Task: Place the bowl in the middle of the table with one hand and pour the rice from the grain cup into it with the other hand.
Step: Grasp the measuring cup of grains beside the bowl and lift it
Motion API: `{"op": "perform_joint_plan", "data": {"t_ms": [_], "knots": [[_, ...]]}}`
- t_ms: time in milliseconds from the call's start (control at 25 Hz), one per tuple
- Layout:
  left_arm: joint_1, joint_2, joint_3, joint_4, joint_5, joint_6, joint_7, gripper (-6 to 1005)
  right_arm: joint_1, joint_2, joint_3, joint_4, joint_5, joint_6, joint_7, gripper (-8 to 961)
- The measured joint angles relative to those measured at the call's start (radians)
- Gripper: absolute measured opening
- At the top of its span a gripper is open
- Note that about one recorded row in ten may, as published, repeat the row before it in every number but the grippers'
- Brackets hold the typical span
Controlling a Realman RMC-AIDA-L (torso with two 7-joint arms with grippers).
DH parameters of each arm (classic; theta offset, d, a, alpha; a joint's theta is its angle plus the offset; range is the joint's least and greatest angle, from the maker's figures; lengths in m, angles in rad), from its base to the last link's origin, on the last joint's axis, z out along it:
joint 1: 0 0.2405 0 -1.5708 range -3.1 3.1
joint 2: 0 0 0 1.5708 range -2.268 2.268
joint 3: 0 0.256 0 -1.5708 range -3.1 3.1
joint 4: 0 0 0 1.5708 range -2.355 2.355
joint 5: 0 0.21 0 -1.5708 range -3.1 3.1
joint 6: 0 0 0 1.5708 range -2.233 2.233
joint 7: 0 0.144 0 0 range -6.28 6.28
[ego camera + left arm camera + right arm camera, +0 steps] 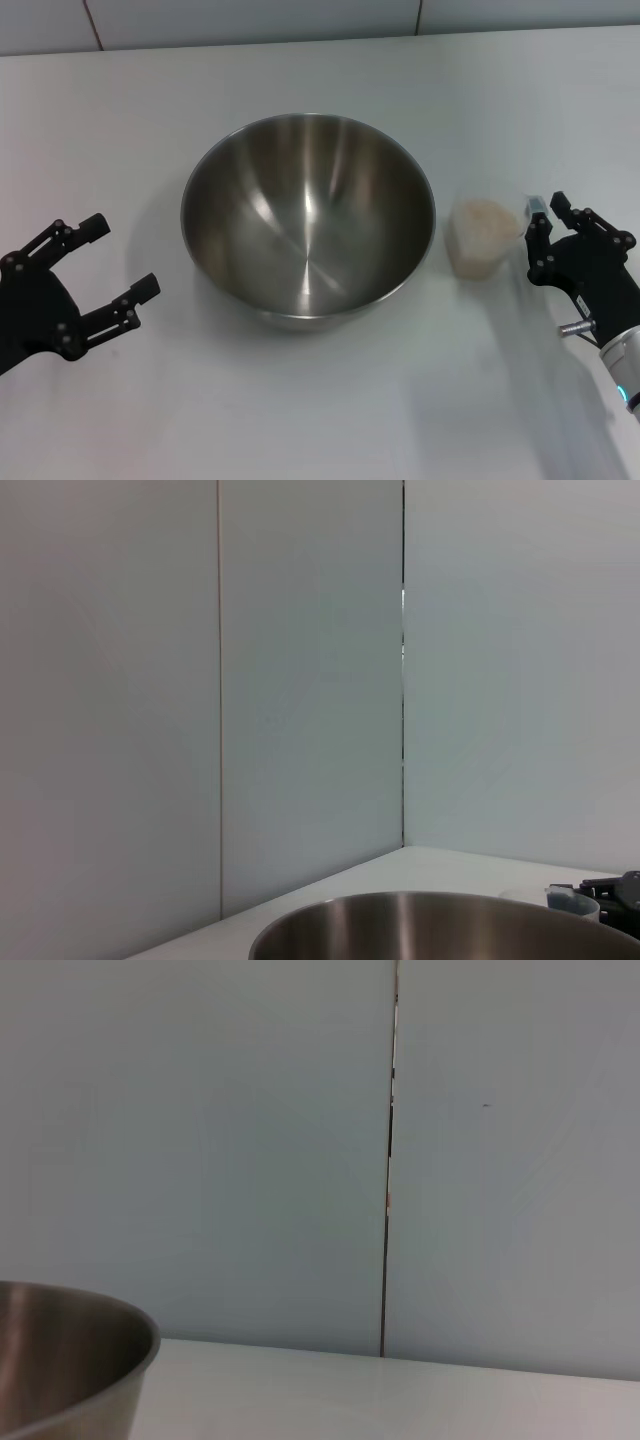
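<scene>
The steel bowl stands empty in the middle of the white table. Its rim also shows in the left wrist view and the right wrist view. The clear grain cup, filled with rice, stands on the table just right of the bowl. My right gripper is at the cup's right side, its fingers still half open at the cup's handle. My left gripper is open and empty, left of the bowl and apart from it.
A pale panelled wall runs along the table's far edge. The right gripper and the cup's handle show far off in the left wrist view, beyond the bowl.
</scene>
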Motion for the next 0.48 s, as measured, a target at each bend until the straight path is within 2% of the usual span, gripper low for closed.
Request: {"op": "perform_joint_plan", "data": {"t_ms": [120,320,480], "knots": [[0.002,0.001,0.000,0.000,0.000,0.001,0.000,874,0.001,0.000,0.000,0.001,0.000,0.000,0.000,300],[0.003,0.001,0.000,0.000,0.000,0.001,0.000,874,0.005,0.000,0.003,0.002,0.006,-0.001,0.001,65],[0.003,0.002,0.000,0.000,0.000,0.002,0.000,874,0.005,0.000,0.009,0.002,0.007,-0.003,0.009,44]]}}
